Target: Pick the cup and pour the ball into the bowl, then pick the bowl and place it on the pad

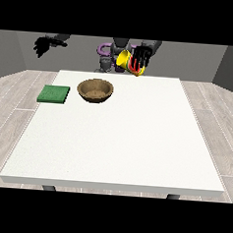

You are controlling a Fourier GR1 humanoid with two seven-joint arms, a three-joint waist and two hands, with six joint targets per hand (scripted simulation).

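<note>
A yellow cup (124,61) with red on it hangs tilted above the table's far edge, its mouth turned towards the view's left. The hand at the view's right (141,57) has its fingers curled round the cup. Below and to the left of the cup, a brown wooden bowl (95,90) rests on the white table (117,138). I cannot see the ball. A green pad (54,94) lies flat near the table's left edge. The hand at the view's left (44,45) hovers high beyond the table's far left corner, fingers hanging relaxed, holding nothing.
The robot's body (109,53) stands behind the table's far edge. A wide white stretch of table lies between the bowl and the near edge, and to the right of the bowl.
</note>
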